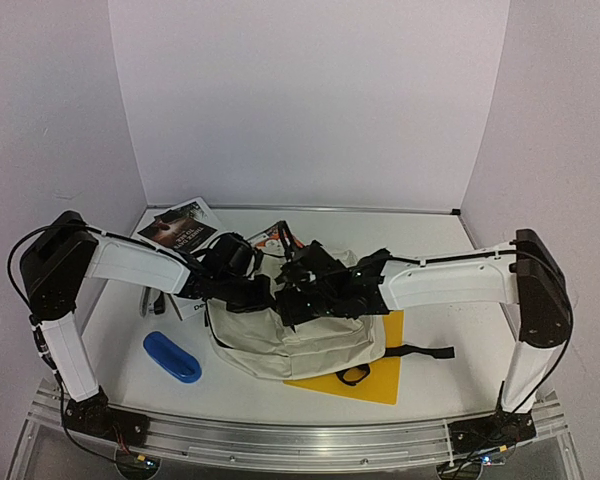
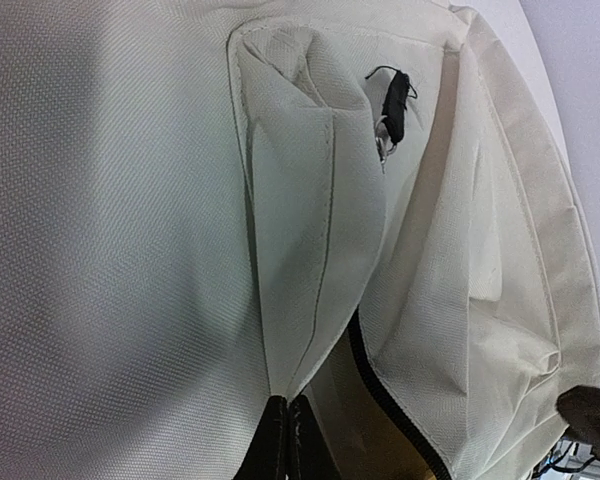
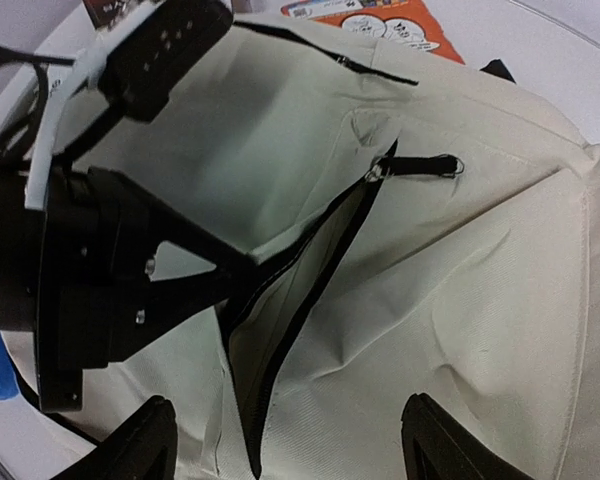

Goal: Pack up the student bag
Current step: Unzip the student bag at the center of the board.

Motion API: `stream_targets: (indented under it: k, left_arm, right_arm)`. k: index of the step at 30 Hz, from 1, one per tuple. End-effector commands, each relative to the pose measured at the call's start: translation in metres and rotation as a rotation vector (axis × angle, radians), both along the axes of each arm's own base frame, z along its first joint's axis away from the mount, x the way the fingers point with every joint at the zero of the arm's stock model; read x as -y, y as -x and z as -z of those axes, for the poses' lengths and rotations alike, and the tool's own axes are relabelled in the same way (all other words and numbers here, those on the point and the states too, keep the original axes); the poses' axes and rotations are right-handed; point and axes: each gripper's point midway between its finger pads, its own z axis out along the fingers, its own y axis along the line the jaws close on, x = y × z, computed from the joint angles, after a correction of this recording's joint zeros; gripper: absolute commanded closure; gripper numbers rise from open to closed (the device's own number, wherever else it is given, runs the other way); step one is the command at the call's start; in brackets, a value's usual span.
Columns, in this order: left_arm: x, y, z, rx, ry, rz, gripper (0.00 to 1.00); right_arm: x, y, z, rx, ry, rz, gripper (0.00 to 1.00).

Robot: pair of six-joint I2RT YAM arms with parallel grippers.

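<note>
We see the bag (image 1: 280,345) lying flat at the middle of the table (image 1: 440,260), between the two arms, with its lower right corner resting on a yellow sheet (image 1: 385,375). A black strap (image 1: 420,352) lies across that sheet toward the right. Both arms reach over the bag's upper part and meet there.

The left end effector (image 2: 288,442) is narrow. In its own wrist view its two dark fingers close on a fold of cream fabric right at the edge of a zipper opening, and the flap rises taut from between them. In the right wrist view the same fingers extend from the left and touch the lip of the open zipper (image 3: 298,300), which gapes as a dark-edged slit. A zipper pull (image 3: 420,165) lies flat on the fabric at the upper end of that slit.

The right end effector (image 3: 288,425) is wide, its two fingers spread well apart and holding nothing. It hangs over the bag just beside the opening, and we cannot tell whether it touches the fabric.

On the table left of the bag lies a blue object (image 1: 172,357). Behind the bag, a dark booklet (image 1: 180,228) sits near the far left corner. An orange-and-white booklet (image 1: 270,240) lies just beside the bag's top edge, partly hidden by the arms.
</note>
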Motion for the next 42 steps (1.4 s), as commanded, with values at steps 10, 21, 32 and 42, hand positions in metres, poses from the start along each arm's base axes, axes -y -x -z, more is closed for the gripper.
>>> stream_targets:
  k: [10,21,32,42]
  left_arm:
    - [0.002,-0.003,-0.016,0.029,0.081,-0.027,1.0]
    - [0.0,-0.004,-0.018,0.044,0.082,-0.038,1.0]
    - [-0.001,-0.004,-0.015,0.041,0.087,-0.051,1.0]
    - [0.002,-0.005,-0.015,0.038,0.108,-0.05,1.0]
  right_arm:
    - [0.02,-0.004,0.037,0.052,0.35,0.107,0.22]
    - [0.04,-0.014,0.021,0.12,0.364,0.243,0.46]
    - [0.063,-0.019,-0.026,0.195,0.219,0.401,0.48]
    - [0.037,-0.014,-0.012,0.093,0.114,0.265,0.59]
